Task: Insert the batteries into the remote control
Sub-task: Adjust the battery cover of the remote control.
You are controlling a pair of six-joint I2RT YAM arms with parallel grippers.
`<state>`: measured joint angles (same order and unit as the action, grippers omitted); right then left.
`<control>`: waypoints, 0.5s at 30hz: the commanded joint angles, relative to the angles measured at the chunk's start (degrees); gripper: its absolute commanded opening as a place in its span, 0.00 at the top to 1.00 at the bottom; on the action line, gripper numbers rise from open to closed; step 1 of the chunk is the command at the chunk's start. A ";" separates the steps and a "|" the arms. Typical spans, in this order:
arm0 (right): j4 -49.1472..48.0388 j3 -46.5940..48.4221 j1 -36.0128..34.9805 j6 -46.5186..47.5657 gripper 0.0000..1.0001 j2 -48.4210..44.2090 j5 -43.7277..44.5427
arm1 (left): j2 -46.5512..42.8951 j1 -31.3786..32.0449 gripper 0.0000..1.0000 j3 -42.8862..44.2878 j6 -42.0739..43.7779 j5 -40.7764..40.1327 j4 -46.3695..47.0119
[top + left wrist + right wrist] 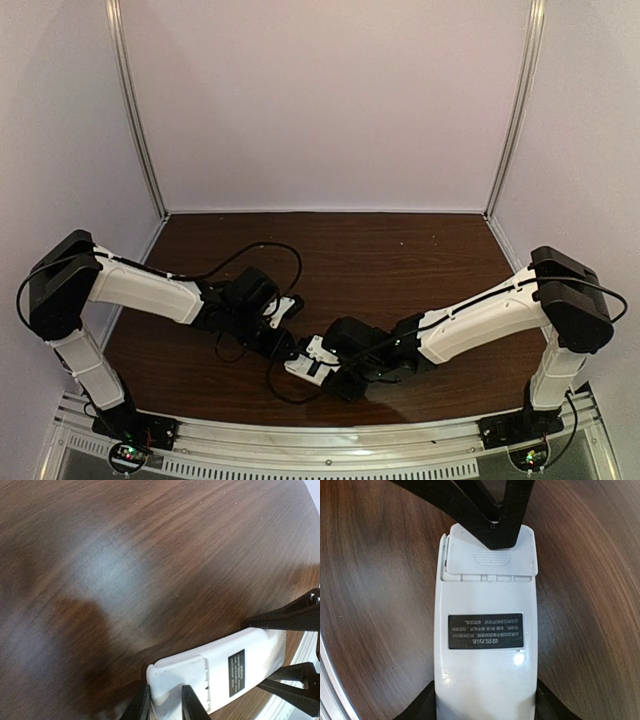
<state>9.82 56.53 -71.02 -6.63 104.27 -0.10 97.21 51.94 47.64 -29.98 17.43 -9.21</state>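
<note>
The remote control (485, 630), seemingly light, stiff and slick, lies back-up on the desk (100, 555), its sides clamped by the half-spread right pincer (485, 706) while the nearly closed left pincer (167, 705) nips its thin, probably fragile battery cover (490, 557).

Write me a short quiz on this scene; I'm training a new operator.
1. True or false: the remote lies buttons up.
2. The left end effector pinches the remote at its: A cover end; B middle; C end opposite the cover.
3. What is the right end effector clamped on?
Key: 1 false, its back faces up; 2 A; 3 the remote, by its long sides.
</note>
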 commanded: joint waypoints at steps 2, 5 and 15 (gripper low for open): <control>-0.10 0.06 0.49 -0.92 1.00 3.31 6.32 | 4.41 4.63 0.80 0.11 -1.97 2.83 -4.49; -0.53 0.36 0.52 -1.74 1.00 3.37 6.19 | 5.69 5.76 0.80 0.69 -3.04 2.90 -4.34; -2.76 0.03 0.48 -3.39 1.00 3.32 5.38 | 7.41 8.79 0.80 -0.85 -3.80 4.71 -0.24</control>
<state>10.50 56.55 -71.02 -10.59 104.27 -0.10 98.83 53.71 49.52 -34.09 14.55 -9.41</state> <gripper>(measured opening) 0.576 0.206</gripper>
